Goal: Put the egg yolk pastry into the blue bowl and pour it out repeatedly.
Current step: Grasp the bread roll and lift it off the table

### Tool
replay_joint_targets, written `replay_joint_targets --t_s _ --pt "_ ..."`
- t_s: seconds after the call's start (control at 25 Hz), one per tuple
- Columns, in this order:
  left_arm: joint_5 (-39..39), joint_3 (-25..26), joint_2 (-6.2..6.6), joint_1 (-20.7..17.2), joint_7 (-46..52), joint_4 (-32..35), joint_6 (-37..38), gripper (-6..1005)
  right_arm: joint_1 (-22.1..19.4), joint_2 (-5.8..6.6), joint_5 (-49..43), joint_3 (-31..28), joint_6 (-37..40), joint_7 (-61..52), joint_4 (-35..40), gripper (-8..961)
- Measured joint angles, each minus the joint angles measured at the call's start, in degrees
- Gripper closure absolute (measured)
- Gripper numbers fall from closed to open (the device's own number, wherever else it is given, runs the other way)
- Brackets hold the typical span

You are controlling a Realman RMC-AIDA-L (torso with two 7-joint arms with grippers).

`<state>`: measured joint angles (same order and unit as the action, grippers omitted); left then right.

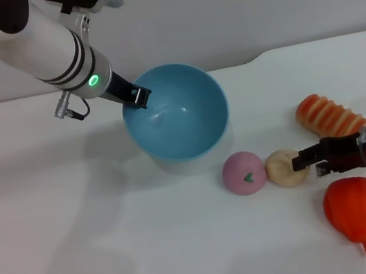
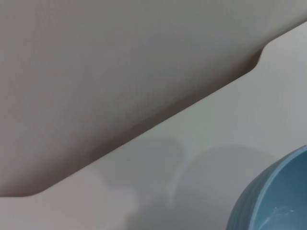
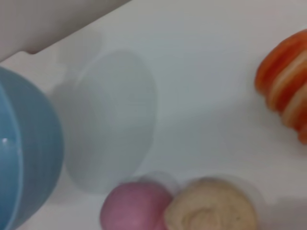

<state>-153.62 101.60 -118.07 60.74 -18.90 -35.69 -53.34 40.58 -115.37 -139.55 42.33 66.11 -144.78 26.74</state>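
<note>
The blue bowl (image 1: 180,120) is tipped so its empty inside faces me, held up off the table. My left gripper (image 1: 136,96) is shut on its rim at the back left. Part of the bowl shows in the left wrist view (image 2: 271,201) and in the right wrist view (image 3: 24,153). The egg yolk pastry (image 1: 285,168) lies on the table in front of the bowl to the right, touching a pink bun (image 1: 244,172). My right gripper (image 1: 308,164) is low at the pastry's right side, open, its tips just reaching the pastry. The right wrist view shows the pastry (image 3: 211,206) beside the pink bun (image 3: 134,208).
A striped orange-and-cream bread (image 1: 330,116) lies behind my right gripper, also visible in the right wrist view (image 3: 285,91). An orange pumpkin-like toy (image 1: 355,206) sits in front of the gripper. The white table (image 1: 77,218) ends at a grey wall behind.
</note>
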Motion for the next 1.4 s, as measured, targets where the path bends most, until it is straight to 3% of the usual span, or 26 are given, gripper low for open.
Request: replay_joint_targets --t_s 0.36,1.4 --pt "0.08 0.00 0.02 -0.29 0.00 0.19 0.31 1000 1.40 -1.42 0.17 0.24 -5.32 1.64 -0.36 403" --pt "0.25 0.00 -0.01 -0.64 0.00 0.00 1.46 999 1.75 -2.17 3.16 -0.04 -11.65 5.79 -1.82 563"
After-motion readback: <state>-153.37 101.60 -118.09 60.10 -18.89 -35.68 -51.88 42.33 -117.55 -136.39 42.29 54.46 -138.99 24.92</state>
